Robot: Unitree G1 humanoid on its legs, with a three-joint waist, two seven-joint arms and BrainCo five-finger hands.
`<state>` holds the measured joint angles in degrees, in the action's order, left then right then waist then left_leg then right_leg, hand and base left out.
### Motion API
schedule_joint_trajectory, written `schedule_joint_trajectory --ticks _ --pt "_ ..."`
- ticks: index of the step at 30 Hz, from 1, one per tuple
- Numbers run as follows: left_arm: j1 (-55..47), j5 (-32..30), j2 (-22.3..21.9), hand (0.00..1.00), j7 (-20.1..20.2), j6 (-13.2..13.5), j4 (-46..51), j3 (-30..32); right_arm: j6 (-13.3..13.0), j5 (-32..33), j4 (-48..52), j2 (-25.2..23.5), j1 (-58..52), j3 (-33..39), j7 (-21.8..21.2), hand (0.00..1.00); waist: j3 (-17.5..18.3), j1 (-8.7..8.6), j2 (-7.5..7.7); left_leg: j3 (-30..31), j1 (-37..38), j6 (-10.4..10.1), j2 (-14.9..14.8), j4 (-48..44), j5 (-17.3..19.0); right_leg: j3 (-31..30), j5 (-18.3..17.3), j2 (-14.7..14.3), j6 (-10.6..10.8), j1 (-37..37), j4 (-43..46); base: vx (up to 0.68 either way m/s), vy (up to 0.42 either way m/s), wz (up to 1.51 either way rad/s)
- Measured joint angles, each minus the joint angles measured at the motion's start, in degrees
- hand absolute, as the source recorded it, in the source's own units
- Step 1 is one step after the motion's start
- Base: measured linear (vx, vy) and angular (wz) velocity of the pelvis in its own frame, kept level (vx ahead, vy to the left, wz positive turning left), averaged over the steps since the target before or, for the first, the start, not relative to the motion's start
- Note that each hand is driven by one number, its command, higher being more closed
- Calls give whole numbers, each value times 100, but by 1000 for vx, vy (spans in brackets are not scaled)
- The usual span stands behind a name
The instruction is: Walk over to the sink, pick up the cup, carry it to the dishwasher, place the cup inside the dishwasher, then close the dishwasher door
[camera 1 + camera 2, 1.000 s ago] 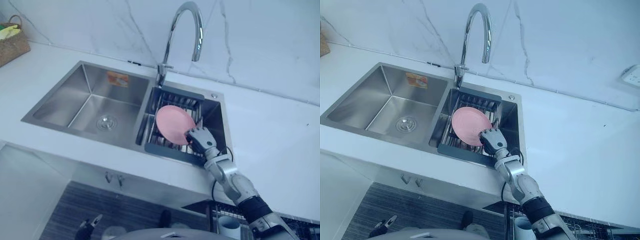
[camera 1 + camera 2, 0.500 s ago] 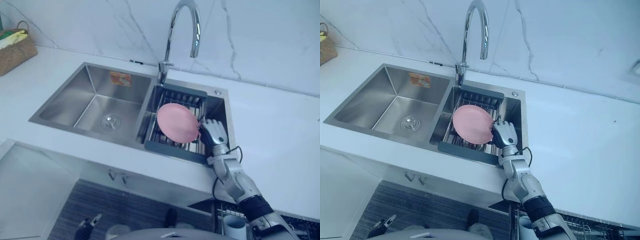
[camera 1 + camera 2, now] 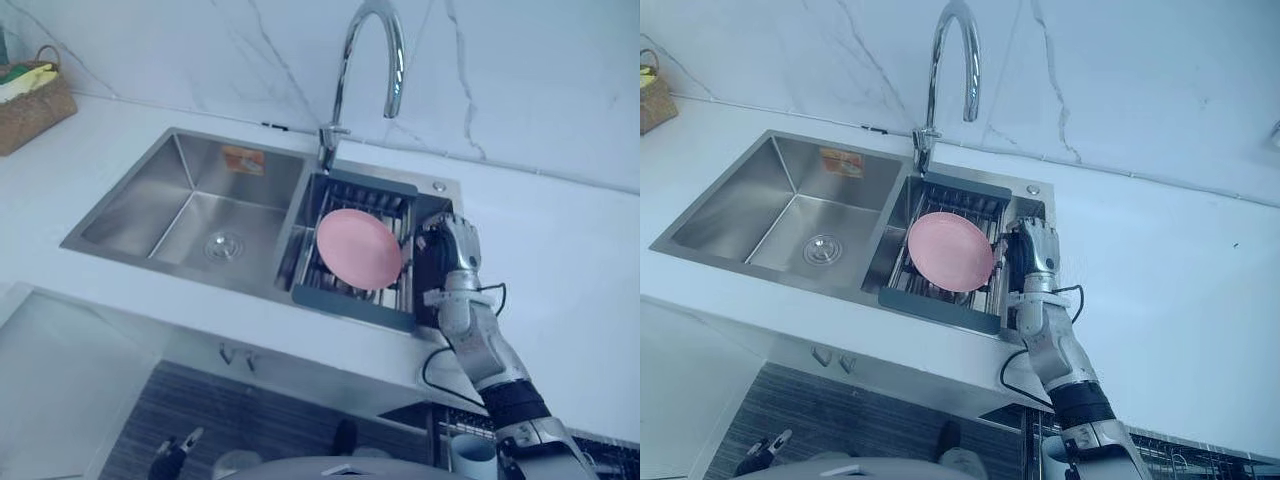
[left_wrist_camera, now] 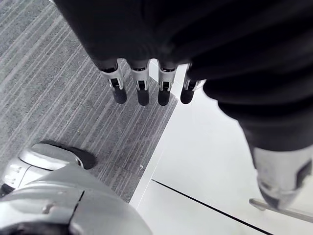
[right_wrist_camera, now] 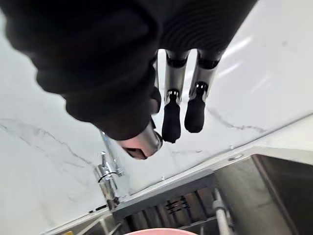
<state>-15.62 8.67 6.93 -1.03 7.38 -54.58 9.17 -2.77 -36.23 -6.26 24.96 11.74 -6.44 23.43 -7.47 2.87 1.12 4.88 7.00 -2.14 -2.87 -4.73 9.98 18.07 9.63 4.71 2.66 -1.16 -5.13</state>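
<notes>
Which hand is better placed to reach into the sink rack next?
Right: the right hand is only slightly open at the sink's right end, beside the pink plate in the rack; the left hand hangs above the floor.

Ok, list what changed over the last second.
The right hand drew away from the rim of the round pink plate, right and toward the wall, and is now only slightly open at the right edge of the steel sink, clear of it. The plate stayed leaning in the dark-framed dish rack. The left hand hangs open above the floor.
</notes>
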Motion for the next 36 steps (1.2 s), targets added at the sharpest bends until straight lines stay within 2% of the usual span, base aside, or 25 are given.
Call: schedule_joint_trajectory --ticks 5,8,9,14,18,21,22,25,29,36 --pt "-47 0 -35 0 1 -2 2 1 -333 220 335 -7 0 -61 -1265 0 -8 -2 -1 0 0 1 -6 1 5 -1 -29 -1 4 -3 0 0 0 0" --pt "-47 0 -36 0 1 -4 3 0 -341 290 370 -4 5 -258 -1899 0 -10 -2 4 2 1 -2 -12 1 6 -1 -29 -4 2 -5 1 0 0 0" --pt "-47 1 -28 0 1 -3 12 193 -452 560 973 -4 6 -463 -2479 0 -87 -1 139 2 16 -1 -13 5 7 1 -27 0 4 -22 1 0 0 0" --pt "-44 1 -28 0 0 -3 13 189 -452 571 1020 -7 -55 -453 -2482 0 -87 -8 139 -6 15 -1 -14 6 7 0 -27 0 4 -18 1 0 0 0" --pt "-36 -2 -24 0 -7 -5 15 184 -421 1157 1620 -355 -839 -122 -2663 0 -98 -98 145 -140 17 -5 -47 55 6 -1 -18 13 12 8 26 1 6 -4" --pt "54 -14 -19 0 -14 -6 84 169 -311 1462 1976 -495 -1400 279 -2819 0 -176 -236 178 -577 -26 -26 -105 67 0 -15 11 70 27 57 42 -9 38 -5" --pt "88 -59 -16 0 -18 -5 139 134 -258 1599 2116 -491 -1602 498 -2895 0 -185 -306 195 -917 -99 -90 -174 45 24 -17 26 106 48 112 43 -37 44 6" --pt "102 -220 -1 0 -75 -10 204 79 -110 1893 2362 -489 -1954 882 -3105 0 -236 -341 277 -1296 -215 -80 -190 -72 113 -163 48 155 94 250 45 -19 60 -16" --pt "101 -227 2 0 -135 -24 212 71 -72 1815 2392 -485 -2041 1005 -3220 0 -236 -353 288 -1347 -238 -62 -179 -156 148 -180 44 175 125 245 50 47 51 -5" --pt "96 -277 -6 0 -171 -31 212 12 -84 1084 2394 -485 -1783 996 -3052 0 -236 -254 287 -1575 -261 -79 -163 -374 155 -185 10 212 131 138 70 43 29 4"
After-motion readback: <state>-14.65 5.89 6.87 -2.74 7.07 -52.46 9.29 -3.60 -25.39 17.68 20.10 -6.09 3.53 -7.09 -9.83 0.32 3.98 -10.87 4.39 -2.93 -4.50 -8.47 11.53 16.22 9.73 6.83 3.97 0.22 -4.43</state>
